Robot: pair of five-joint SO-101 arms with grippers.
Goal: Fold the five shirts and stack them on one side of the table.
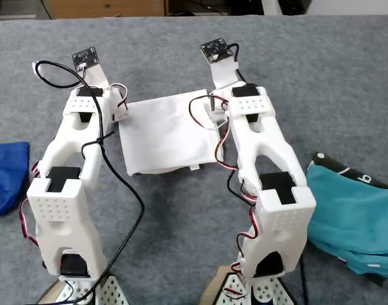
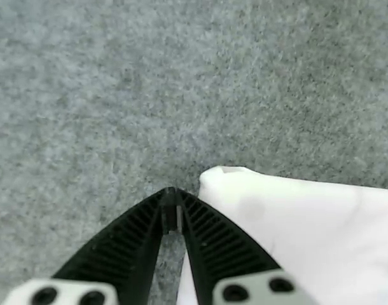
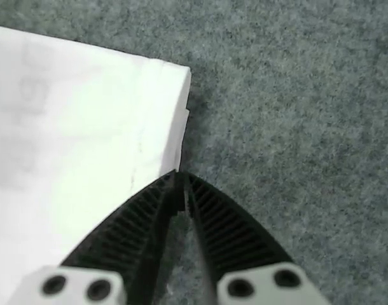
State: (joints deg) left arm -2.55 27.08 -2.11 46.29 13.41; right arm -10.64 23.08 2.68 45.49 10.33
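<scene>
A folded white shirt [image 1: 165, 136] lies flat in the middle of the grey table [image 1: 321, 76], a neat, slightly skewed rectangle, with one arm down each side of it. The left arm [image 1: 73, 159] runs along one side edge and the right arm [image 1: 264, 159] along the other, both stretched towards the shirt's far corners.

The left gripper [image 2: 173, 198] is clenched, its black ribbed fingers meeting at the tips with nothing between them. The tips sit on bare grey table just beside a rounded corner of the white shirt, and one finger's outer flank runs along the shirt's edge.

The right gripper [image 3: 180, 181] is also pressed closed. Its tips lie right at the white shirt's side edge, a little short of the corner. I cannot tell whether any cloth is caught between them.

From above, the arms' white bodies and red and black wires lie over those two corners, so the overhead look gives only part of the shirt's outline, while the wrist cameras give the fingertips and the layered fold at the shirt's edge.

The high view also takes in a blue shirt [image 1: 6, 175] well beyond the left arm from the white shirt. A teal shirt [image 1: 359, 216] lies well beyond the right arm, bunched over a black cloth [image 1: 331, 164].
</scene>
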